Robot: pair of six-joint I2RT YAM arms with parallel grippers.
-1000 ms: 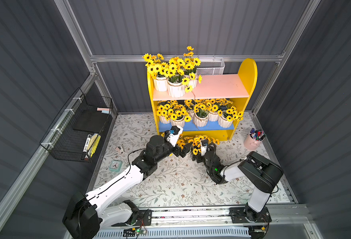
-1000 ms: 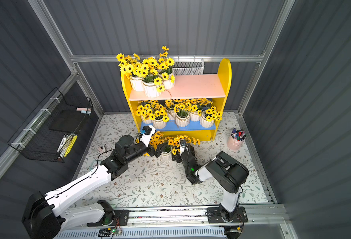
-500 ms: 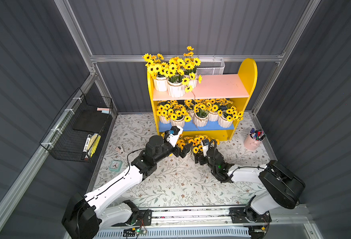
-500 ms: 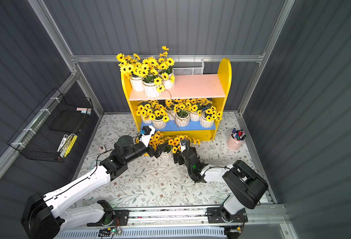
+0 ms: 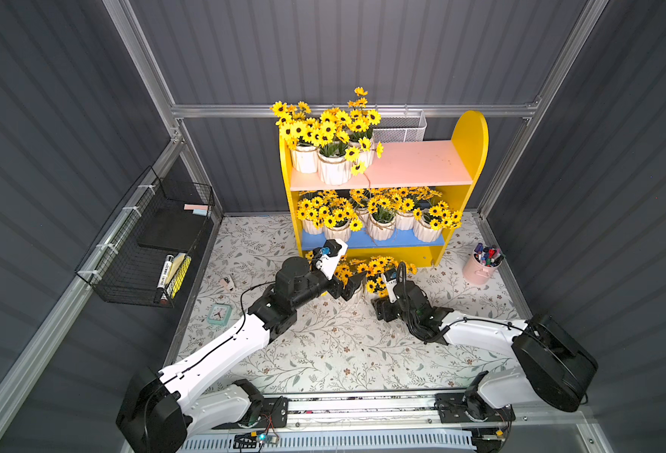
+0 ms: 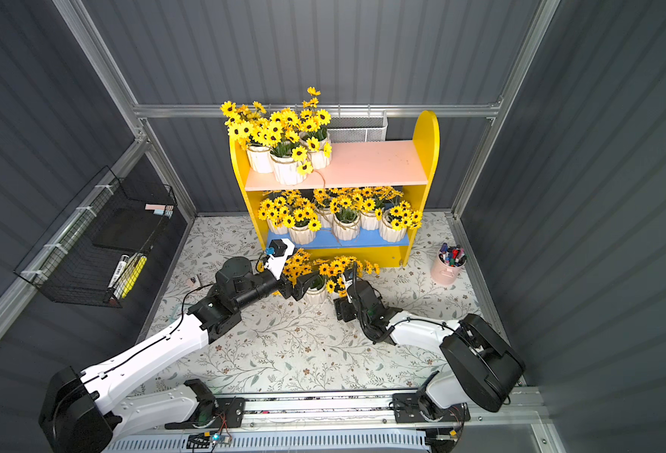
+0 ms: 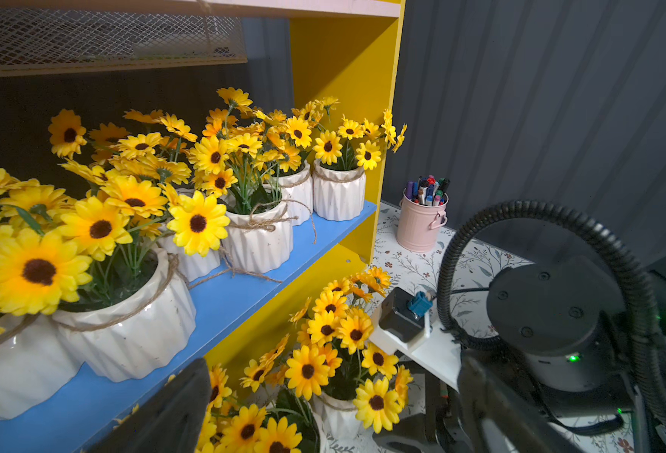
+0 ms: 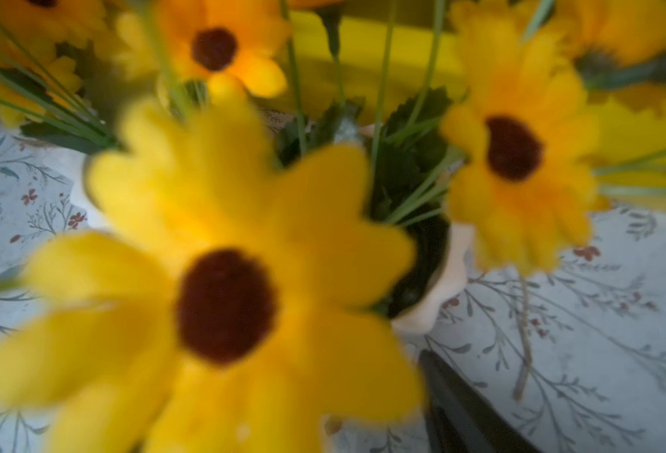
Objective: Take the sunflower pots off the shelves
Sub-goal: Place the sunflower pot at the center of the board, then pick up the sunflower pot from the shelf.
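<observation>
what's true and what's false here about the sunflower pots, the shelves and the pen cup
The pink upper board carries sunflower pots. True.
The blue lower board is bare. False: a row of pots stands on it.
Some pots stand on the floral mat in front of the shelves. True.
The pink cup of pens stands on a board. False: it stands on the mat.
The black wire basket holds a pot. False: no pot is in it.

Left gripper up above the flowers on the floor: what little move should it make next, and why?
Probably ease in toward the blue board. The left gripper has its jaws wide open well above the floor pots, apparently gripping nothing, while a row of pots waits on the blue board.
</observation>
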